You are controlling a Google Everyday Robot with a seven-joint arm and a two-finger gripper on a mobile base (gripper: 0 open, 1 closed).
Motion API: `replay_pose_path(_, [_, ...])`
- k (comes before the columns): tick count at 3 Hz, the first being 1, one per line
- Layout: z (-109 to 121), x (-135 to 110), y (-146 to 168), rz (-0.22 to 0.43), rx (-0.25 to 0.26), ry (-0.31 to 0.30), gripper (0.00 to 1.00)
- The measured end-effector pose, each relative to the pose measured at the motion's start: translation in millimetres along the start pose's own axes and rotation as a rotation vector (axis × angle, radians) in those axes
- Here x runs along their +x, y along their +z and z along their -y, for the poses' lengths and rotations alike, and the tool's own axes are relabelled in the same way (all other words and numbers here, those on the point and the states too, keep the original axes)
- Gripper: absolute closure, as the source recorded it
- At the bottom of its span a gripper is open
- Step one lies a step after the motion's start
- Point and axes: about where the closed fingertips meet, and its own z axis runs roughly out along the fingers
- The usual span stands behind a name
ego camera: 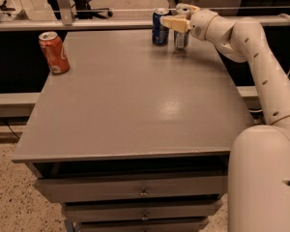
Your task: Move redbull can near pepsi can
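Observation:
The redbull can [181, 38], slim and silver with blue patches, stands upright at the far edge of the grey table [135, 105], right of centre. My gripper [178, 17] reaches in from the right and is shut on the can's upper part, one cream finger [174, 24] across its front. The pepsi can [160, 28], dark blue with a silver top, stands upright just left of the redbull can, a small gap between them. I cannot tell whether the redbull can's base touches the table.
An orange-red can [53, 52] stands upright near the table's far left corner. My white arm [261, 66] runs along the table's right side. A rail [87, 23] lies behind the table's far edge. Drawers [142, 190] sit below the front edge.

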Motion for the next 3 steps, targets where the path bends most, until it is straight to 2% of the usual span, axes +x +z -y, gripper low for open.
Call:
replay_pose_path(1, [-2.6,4.1,6.7,-0.001,-0.019,0.008,0.82])
replay_pose_path(3, [-4.2,7.8,14.2,0.003,-0.035,0.024,0.36])
